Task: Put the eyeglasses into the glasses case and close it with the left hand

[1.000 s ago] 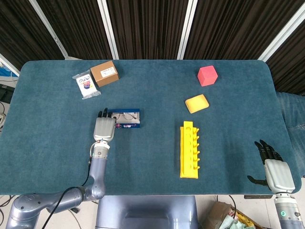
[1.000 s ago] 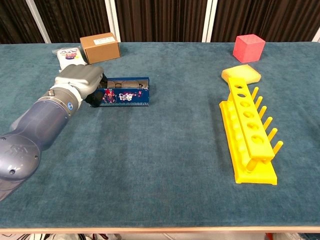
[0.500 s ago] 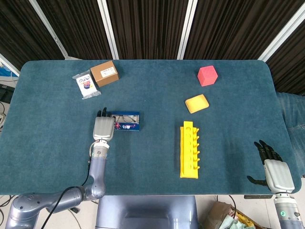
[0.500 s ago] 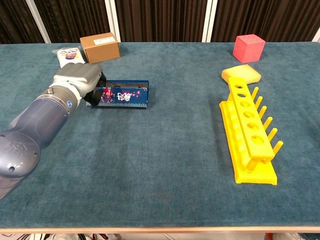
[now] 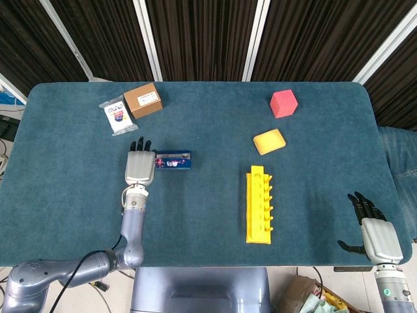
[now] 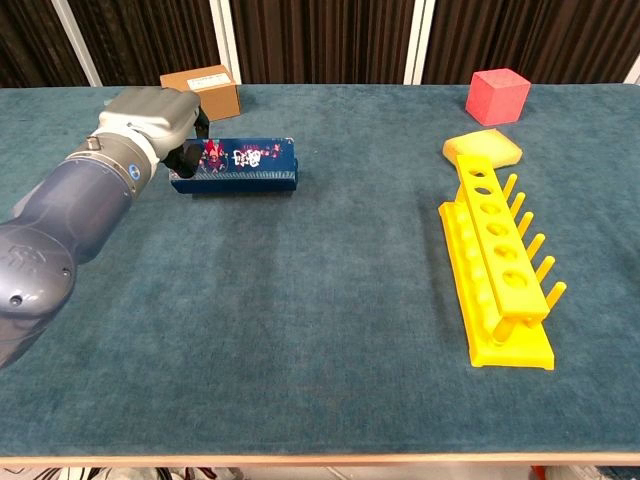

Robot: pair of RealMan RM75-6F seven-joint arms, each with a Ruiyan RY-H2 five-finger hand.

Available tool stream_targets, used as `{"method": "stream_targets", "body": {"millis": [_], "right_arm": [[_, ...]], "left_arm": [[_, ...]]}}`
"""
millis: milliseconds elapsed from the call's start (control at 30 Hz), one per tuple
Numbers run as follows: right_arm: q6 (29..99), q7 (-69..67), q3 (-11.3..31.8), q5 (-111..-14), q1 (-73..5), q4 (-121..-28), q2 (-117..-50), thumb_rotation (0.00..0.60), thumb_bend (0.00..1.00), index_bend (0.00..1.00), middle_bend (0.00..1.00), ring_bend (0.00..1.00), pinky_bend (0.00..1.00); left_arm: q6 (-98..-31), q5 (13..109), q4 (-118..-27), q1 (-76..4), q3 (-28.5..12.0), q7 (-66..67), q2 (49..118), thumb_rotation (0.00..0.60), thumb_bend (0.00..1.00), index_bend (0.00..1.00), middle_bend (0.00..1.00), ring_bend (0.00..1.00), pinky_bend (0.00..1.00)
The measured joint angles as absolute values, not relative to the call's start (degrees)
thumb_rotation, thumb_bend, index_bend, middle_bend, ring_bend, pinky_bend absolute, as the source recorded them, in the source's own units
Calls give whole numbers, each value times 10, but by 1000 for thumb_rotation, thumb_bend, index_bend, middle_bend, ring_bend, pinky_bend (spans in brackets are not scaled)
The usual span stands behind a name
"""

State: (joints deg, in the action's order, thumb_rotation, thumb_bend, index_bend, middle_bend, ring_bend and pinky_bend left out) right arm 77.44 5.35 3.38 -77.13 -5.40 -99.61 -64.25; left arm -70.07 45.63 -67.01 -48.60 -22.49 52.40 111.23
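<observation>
The blue glasses case lies on the table left of centre with its patterned lid only partly closed. The eyeglasses are hidden inside it. My left hand sits at the case's left end; its dark fingers touch that end, while in the head view they point away from me, slightly spread. It grips nothing that I can see. My right hand hangs over the table's near right corner with its fingers spread and empty; the chest view does not show it.
A brown cardboard box and a white packet lie just beyond the left hand. A yellow tube rack stands right of centre, with a yellow sponge and a pink cube behind it.
The case's lid has swung up from open to partly closed. My left hand moved away from me and slightly up along the case's left end. The right hand stayed still.
</observation>
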Motion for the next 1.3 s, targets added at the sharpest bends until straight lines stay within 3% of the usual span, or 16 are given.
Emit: {"method": "stream_targets", "body": {"millis": [1300], "right_arm": [[769, 63, 33, -762, -55, -1000, -641, 600, 185, 0, 25, 88, 187]], "left_arm": [[-617, 409, -541, -535, -244, 478, 1137, 600, 594, 552, 214, 70, 158]]}}
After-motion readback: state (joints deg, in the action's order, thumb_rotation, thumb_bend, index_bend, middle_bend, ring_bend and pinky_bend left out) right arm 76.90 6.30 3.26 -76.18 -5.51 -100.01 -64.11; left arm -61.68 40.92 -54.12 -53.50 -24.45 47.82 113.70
